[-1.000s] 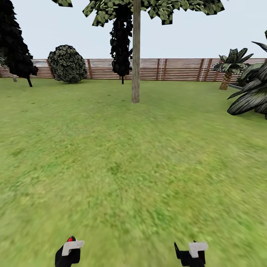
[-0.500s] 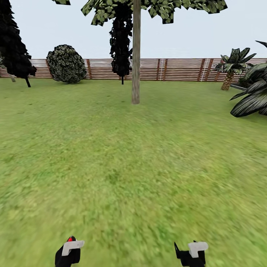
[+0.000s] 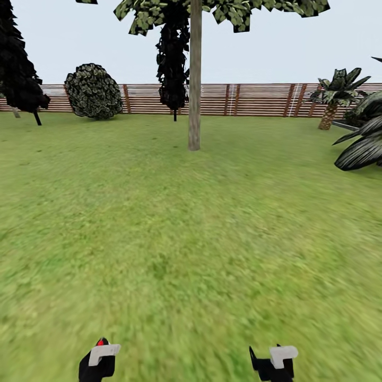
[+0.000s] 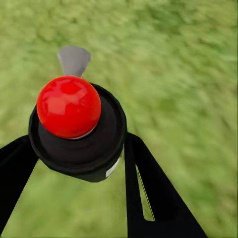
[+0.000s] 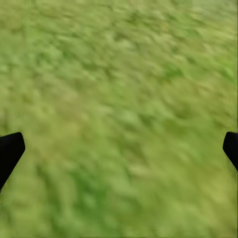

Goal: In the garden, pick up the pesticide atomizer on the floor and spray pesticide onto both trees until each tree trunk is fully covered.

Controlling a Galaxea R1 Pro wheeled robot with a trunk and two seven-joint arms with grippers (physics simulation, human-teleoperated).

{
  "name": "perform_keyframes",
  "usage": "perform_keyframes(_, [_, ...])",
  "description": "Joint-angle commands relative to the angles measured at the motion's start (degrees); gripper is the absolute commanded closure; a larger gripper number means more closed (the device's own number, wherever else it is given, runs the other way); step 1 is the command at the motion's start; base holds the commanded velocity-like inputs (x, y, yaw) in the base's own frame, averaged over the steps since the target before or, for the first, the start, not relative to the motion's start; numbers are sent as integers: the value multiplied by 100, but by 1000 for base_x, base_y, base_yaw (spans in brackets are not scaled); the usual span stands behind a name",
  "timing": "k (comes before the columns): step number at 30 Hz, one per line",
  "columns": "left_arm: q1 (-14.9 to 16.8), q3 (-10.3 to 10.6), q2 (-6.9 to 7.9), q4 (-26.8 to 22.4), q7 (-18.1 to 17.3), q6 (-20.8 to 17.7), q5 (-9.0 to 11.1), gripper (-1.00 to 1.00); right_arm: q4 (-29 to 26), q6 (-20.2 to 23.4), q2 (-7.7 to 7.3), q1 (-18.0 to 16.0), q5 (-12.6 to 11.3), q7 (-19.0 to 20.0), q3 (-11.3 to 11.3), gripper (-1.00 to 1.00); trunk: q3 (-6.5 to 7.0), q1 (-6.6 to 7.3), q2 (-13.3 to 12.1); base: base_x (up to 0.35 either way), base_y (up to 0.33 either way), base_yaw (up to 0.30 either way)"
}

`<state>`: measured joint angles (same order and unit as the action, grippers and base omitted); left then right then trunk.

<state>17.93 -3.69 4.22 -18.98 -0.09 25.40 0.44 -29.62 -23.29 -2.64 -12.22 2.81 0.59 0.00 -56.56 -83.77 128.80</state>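
In the left wrist view my left gripper [image 4: 79, 166] is shut on the pesticide atomizer [image 4: 74, 134], a black round body with a red ball top and a grey nozzle, held over grass. Its red top [image 3: 100, 343] also peeks out at my left gripper [image 3: 100, 362] in the head view. My right gripper [image 3: 273, 365] is open and holds nothing, its fingertips wide apart over the lawn [image 5: 119, 148]. One tree [image 3: 194, 79] with a straight grey-tan trunk stands ahead, well beyond both grippers. No white mist is visible.
The garden lawn [image 3: 175, 223] stretches to a brown slat fence [image 3: 254, 99]. A near-black thin tree [image 3: 172, 58] stands behind the trunk, another dark tree [image 3: 21, 69] and a round bush [image 3: 94, 91] at far left, and palms [image 3: 331, 101] at right.
The whole view has shifted: the bush slid left, the palms right, and the trunk base sits slightly lower, so the camera has rolled forward. Both grippers keep their places.
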Motion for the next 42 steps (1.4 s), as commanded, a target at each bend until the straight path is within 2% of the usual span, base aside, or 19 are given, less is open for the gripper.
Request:
perform_keyframes(1, [0, 2, -2, -1, 1, 0, 0, 100, 0, 0, 0, 0, 0, -1, 0, -100, 0, 0, 0, 339, 0, 0])
perform_keyframes(42, [0, 0, 0, -1, 1, -2, -4, 100, 0, 0, 0, 0, 0, 2, 0, -100, 0, 0, 0, 339, 0, 0])
